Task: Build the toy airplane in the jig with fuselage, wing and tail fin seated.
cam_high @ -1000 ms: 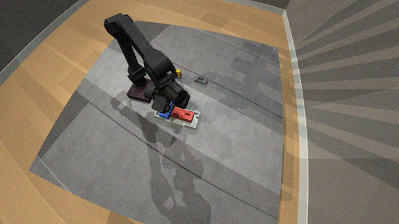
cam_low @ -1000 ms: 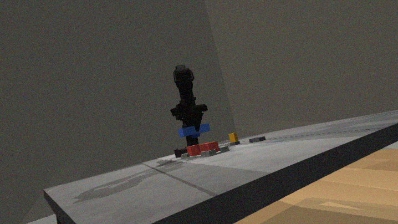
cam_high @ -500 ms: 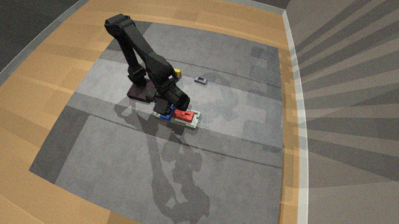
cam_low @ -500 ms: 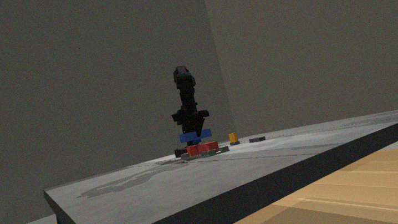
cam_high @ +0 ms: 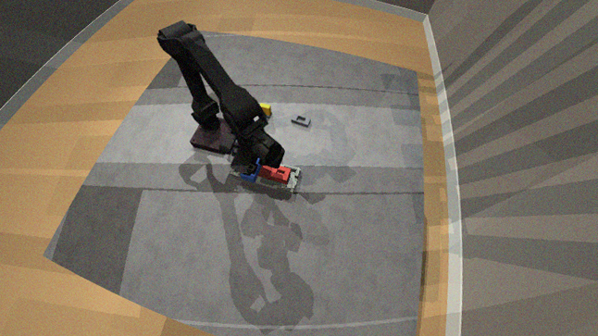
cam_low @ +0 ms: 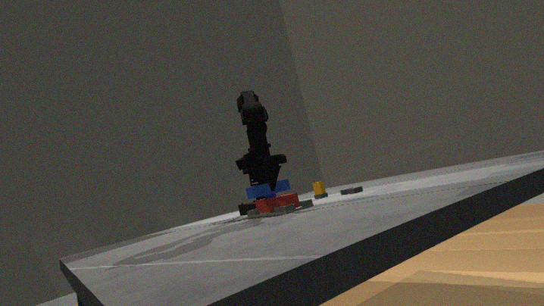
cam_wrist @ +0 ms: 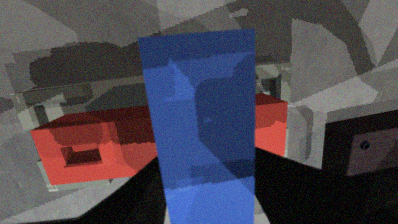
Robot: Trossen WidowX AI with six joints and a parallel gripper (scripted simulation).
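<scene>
The red fuselage (cam_high: 277,173) (cam_low: 277,201) (cam_wrist: 80,150) lies in the grey jig cradle (cam_high: 295,179) (cam_low: 282,210) on the table. One open socket shows near its left end in the wrist view. My gripper (cam_high: 255,163) (cam_low: 270,185) (cam_wrist: 203,154) is shut on the blue wing (cam_high: 252,175) (cam_low: 256,191) (cam_wrist: 200,115). It holds the wing crosswise over the fuselage between its middle and the end away from the open socket. I cannot tell whether wing and fuselage touch. The yellow tail fin (cam_high: 266,108) (cam_low: 318,187) stands upright on a small holder behind the jig.
A small dark grey holder (cam_high: 301,120) (cam_low: 351,189) lies to the right of the tail fin. The arm's dark base (cam_high: 211,139) (cam_wrist: 360,145) sits close behind the jig. The table's front edge (cam_low: 342,258) runs along the near side in the exterior view.
</scene>
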